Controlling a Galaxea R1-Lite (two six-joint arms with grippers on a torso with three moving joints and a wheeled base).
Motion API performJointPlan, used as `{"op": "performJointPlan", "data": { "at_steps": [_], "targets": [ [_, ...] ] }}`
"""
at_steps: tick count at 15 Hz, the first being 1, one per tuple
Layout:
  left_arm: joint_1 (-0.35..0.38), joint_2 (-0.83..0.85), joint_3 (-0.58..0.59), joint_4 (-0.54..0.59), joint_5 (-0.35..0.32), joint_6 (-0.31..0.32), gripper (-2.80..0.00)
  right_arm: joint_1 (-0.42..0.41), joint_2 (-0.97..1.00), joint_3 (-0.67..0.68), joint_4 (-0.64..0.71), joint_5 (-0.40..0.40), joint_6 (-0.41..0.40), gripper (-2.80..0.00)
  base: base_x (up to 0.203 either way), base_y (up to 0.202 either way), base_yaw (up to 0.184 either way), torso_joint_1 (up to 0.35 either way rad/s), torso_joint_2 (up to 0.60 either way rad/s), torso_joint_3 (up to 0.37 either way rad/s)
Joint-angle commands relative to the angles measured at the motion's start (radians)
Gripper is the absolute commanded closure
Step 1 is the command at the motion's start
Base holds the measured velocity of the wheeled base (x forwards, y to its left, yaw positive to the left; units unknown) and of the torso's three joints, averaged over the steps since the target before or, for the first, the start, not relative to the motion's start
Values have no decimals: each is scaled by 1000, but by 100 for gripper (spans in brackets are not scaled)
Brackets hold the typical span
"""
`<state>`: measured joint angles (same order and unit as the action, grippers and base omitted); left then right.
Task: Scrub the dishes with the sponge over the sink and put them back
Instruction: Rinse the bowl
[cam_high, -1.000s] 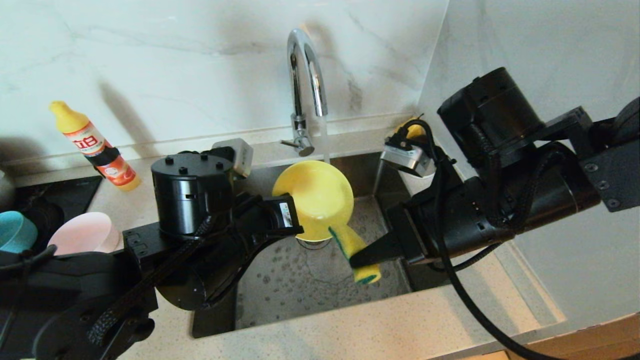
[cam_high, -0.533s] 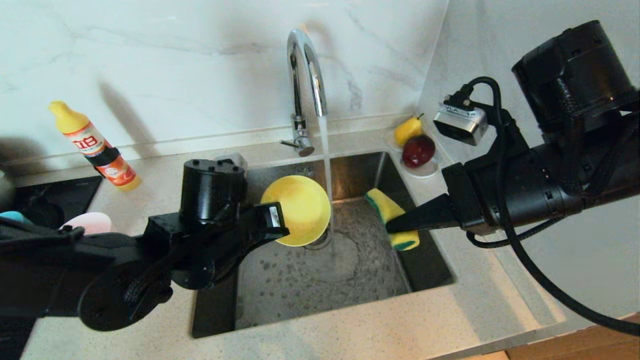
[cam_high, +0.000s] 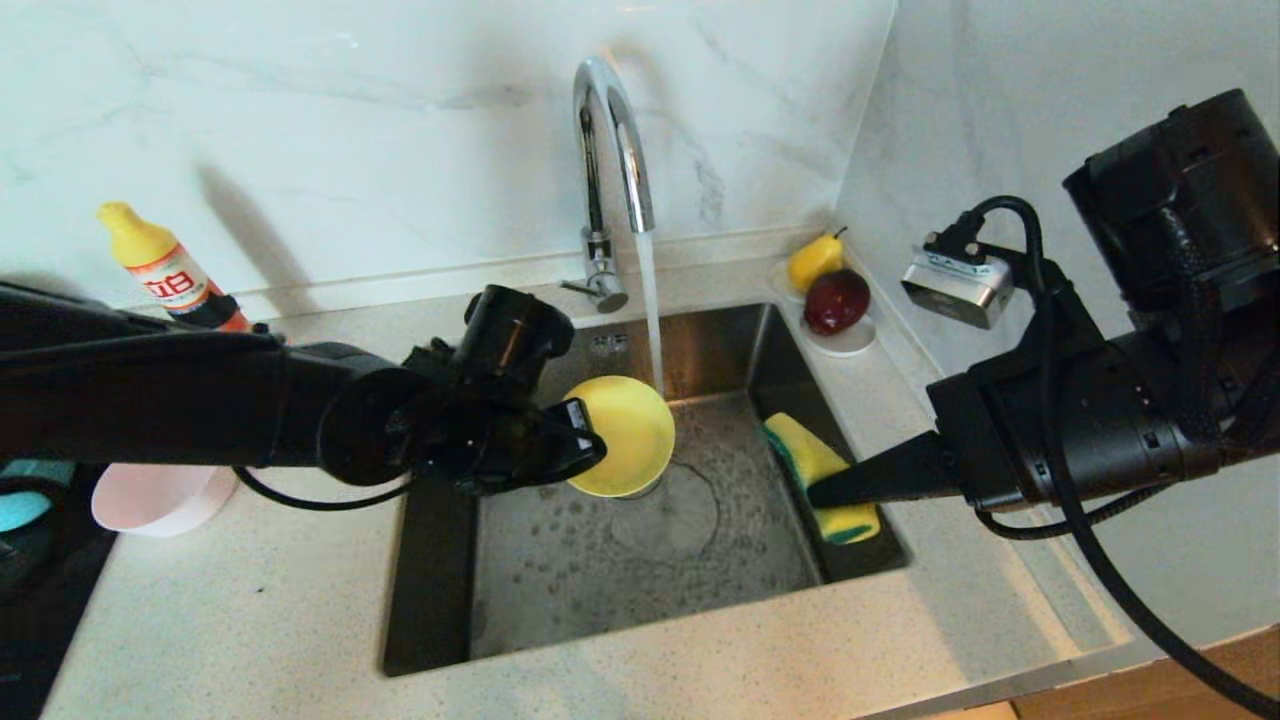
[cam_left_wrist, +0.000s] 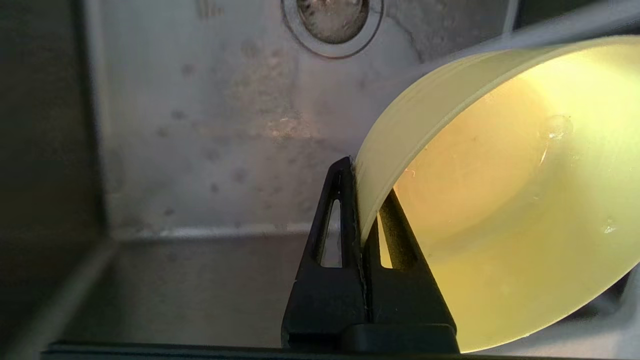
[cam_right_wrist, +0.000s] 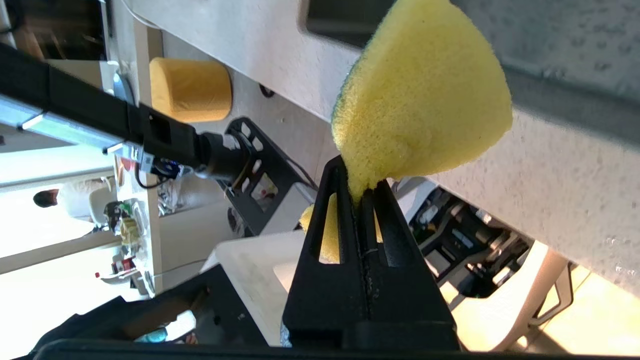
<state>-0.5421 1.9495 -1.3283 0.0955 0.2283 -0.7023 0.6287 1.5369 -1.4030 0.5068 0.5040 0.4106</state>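
Note:
A yellow bowl (cam_high: 628, 432) hangs tilted on its side over the sink (cam_high: 600, 585), just left of the water stream (cam_high: 650, 320) from the tap (cam_high: 612, 130). My left gripper (cam_high: 588, 448) is shut on its rim; in the left wrist view the gripper (cam_left_wrist: 361, 200) pinches the thin edge of the bowl (cam_left_wrist: 505, 200) above the drain (cam_left_wrist: 332, 20). My right gripper (cam_high: 818, 492) is shut on the sponge (cam_high: 825, 485) by the sink's right wall, apart from the bowl. The sponge (cam_right_wrist: 425, 100) bulges out of the right gripper (cam_right_wrist: 358, 192). A pink bowl (cam_high: 160, 497) and a blue bowl (cam_high: 22, 505) sit at the left.
A detergent bottle (cam_high: 165, 275) stands at the back left by the wall. A white saucer (cam_high: 848, 342) with a pear (cam_high: 815, 262) and a red fruit (cam_high: 837, 300) sits at the sink's back right corner. The tap is running.
The sponge has left the bowl and moved right to the sink's right wall. My left arm has swung and rolled, and the bowl now sits lower beside the stream.

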Motion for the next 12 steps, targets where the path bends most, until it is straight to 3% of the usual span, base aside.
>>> {"op": "performJointPlan", "data": {
  "at_steps": [1, 3, 12],
  "targets": [
    [2, 100, -115, 41, -3, -39, 0, -2, -12, 40, -33, 2, 3, 0, 0, 0, 0, 0, 0, 0],
    [-1, 151, -177, 54, -3, -82, 0, -4, -14, 63, -68, 2, 2, 0, 0, 0, 0, 0, 0, 0],
    [2, 241, -341, 59, -1, -108, 0, -9, -21, 87, -71, 4, 4, 0, 0, 0, 0, 0, 0, 0]
  ]
}}
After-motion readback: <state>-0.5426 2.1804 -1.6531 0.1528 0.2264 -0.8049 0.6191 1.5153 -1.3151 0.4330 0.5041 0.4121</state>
